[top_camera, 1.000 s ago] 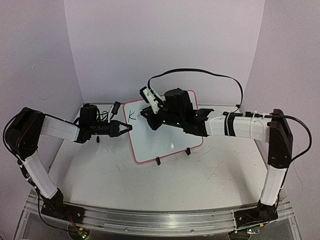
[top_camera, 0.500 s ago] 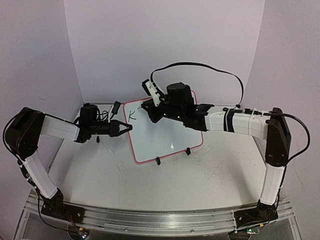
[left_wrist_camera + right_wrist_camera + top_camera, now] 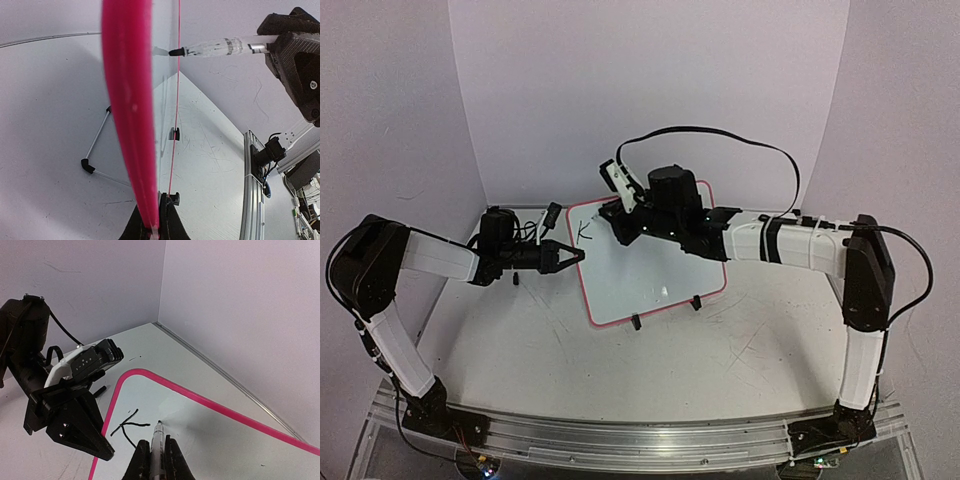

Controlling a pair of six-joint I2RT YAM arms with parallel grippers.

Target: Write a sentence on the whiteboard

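Marker tip sits beside K (overhead view hides it).

The only legible writing is a single black handwritten capital K, standing alone near the far left corner of the whiteboard, while the print on the marker barrel is too small to read.

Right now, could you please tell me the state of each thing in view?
whiteboard: propped up at a tilt, mostly blank.
sentence: only a "K" written so far.
marker: uncapped, tip at the board beside the K.
left gripper: shut on the whiteboard's rim.
right gripper: shut on the marker.
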